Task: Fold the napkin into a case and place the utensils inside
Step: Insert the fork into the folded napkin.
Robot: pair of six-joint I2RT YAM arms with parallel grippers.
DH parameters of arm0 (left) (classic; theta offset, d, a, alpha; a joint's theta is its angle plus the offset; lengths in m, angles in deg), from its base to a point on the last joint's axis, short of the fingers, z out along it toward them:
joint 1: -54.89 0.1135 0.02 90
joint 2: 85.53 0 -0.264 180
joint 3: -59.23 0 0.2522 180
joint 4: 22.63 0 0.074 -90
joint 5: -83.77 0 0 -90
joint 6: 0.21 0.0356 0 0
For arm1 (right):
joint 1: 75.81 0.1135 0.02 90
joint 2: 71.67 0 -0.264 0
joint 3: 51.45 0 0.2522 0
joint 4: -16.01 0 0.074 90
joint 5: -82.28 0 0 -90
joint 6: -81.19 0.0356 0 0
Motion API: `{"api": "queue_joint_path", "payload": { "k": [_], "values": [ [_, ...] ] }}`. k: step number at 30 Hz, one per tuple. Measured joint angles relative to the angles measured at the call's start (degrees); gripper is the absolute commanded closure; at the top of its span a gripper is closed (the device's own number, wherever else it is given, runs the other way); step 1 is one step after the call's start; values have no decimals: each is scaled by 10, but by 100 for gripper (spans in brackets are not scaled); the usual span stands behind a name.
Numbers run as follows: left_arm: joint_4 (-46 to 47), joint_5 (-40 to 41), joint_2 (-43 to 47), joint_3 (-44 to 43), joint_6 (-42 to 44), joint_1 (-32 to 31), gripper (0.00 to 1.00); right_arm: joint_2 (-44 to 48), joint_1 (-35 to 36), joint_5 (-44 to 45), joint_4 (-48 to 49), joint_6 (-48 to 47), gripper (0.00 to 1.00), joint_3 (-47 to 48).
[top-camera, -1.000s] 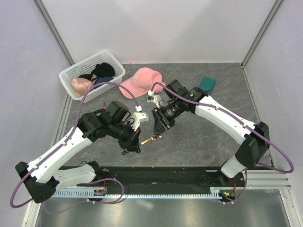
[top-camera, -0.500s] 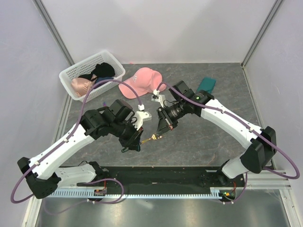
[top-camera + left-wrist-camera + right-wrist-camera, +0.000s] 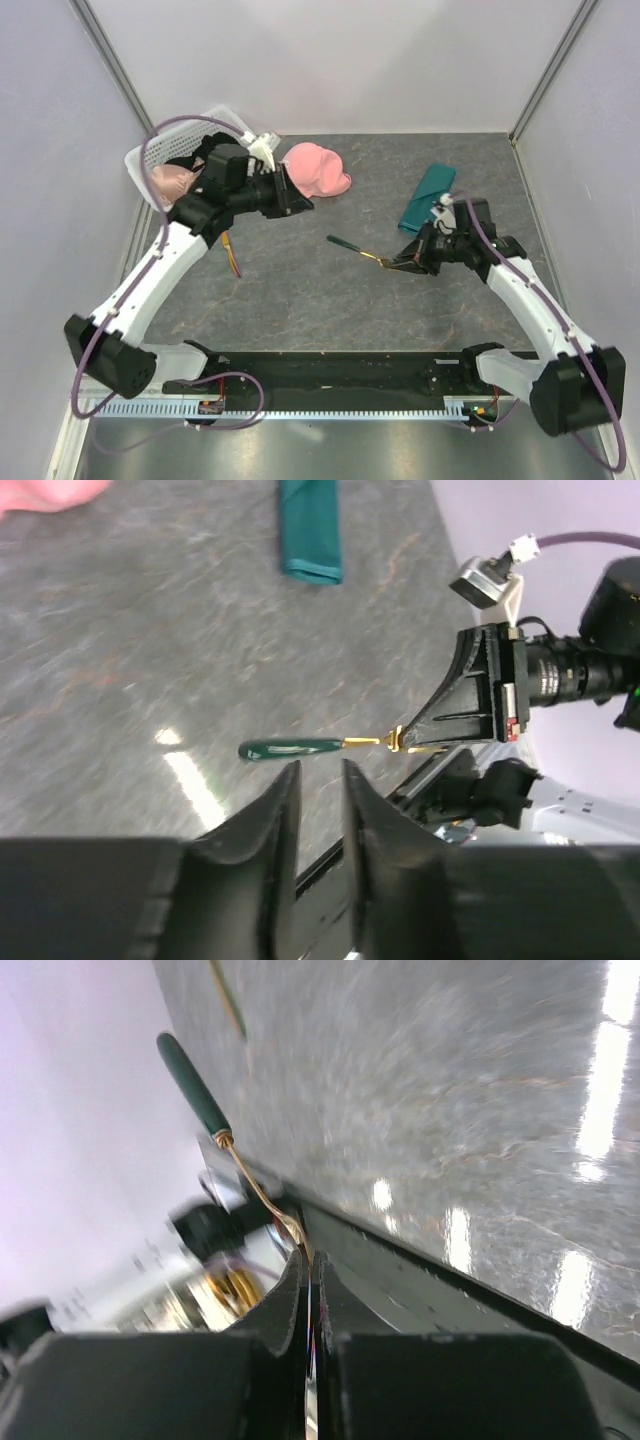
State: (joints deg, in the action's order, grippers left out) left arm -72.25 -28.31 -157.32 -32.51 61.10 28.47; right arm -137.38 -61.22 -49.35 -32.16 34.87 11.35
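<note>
A dark grey, stone-patterned bench (image 3: pixel 300 300) carries four things. A white basket (image 3: pixel 143 158) sits in its far left corner, with a pink cap (image 3: pixel 318 170) near it toward the middle. A teal napkin (image 3: pixel 428 195), folded into a long narrow strip, lies at the far right. A thin orange-and-purple utensil (image 3: pixel 232 255) lies on the left side, well apart from the napkin

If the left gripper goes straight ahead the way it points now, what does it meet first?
Probably the fork, its green handle just ahead of the left gripper; the right gripper holds its gold end. Depth is unclear.
</note>
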Motion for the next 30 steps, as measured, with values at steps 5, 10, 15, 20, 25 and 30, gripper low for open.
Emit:
{"api": "queue_joint_path", "payload": {
  "k": [5,10,15,20,25,30],
  "values": [
    [179,-36,-86,98,-101,-24,91,81,-123,48,0,88,100,-56],
    [298,-34,-177,119,-132,-91,98,130,-264,111,-16,120,100,-95],
    [398,-24,-285,78,-137,-154,98,131,-317,188,-38,139,100,-93],
    [442,13,-401,6,-148,-179,98,106,-355,263,-54,169,100,-76],
    [455,62,-490,-68,-151,-193,98,94,-358,286,-17,219,100,-76],
    [463,94,-572,-164,-157,-203,98,78,-358,290,20,261,100,-76]
  ]
}}
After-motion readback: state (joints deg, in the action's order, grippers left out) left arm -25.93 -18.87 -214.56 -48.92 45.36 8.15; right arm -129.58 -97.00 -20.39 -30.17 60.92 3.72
